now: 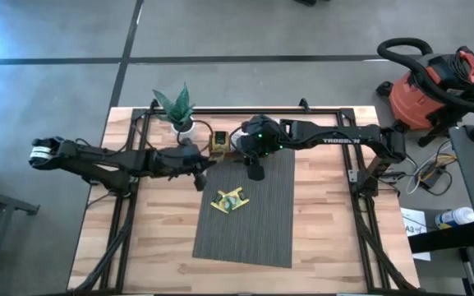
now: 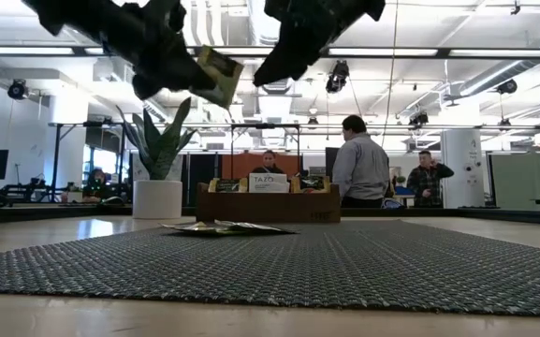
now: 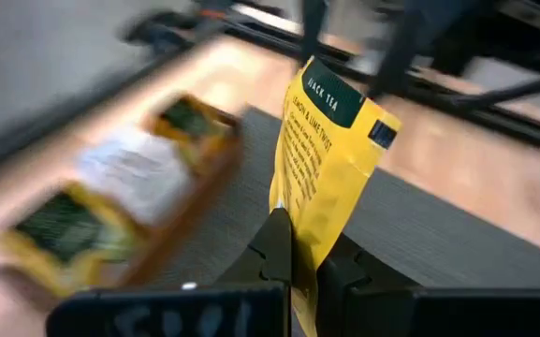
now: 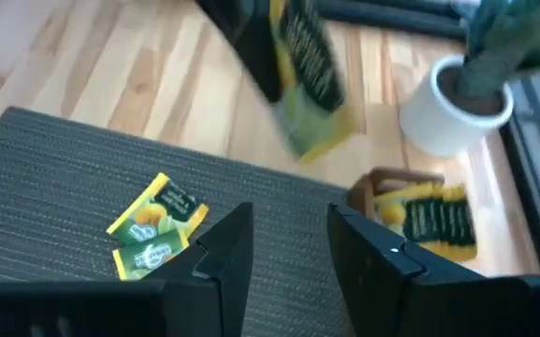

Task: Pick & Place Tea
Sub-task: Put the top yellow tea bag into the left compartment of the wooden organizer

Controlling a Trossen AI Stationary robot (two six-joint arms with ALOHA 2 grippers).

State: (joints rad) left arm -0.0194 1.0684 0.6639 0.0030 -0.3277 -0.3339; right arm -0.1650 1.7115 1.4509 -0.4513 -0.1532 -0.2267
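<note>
Though blur smears it, left hand (image 3: 305,267) pinches yellow sachet (image 3: 326,154).

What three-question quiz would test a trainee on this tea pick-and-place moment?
1. True or false: the left gripper is shut on a yellow sachet.
2. Where do the dropped sachets lie: A grey mat, B bare wood, C tray?
3. Fill in: the right gripper hangs over the mat, jaws ____ and empty.

Key: 1 true; 2 A; 3 open.
</note>
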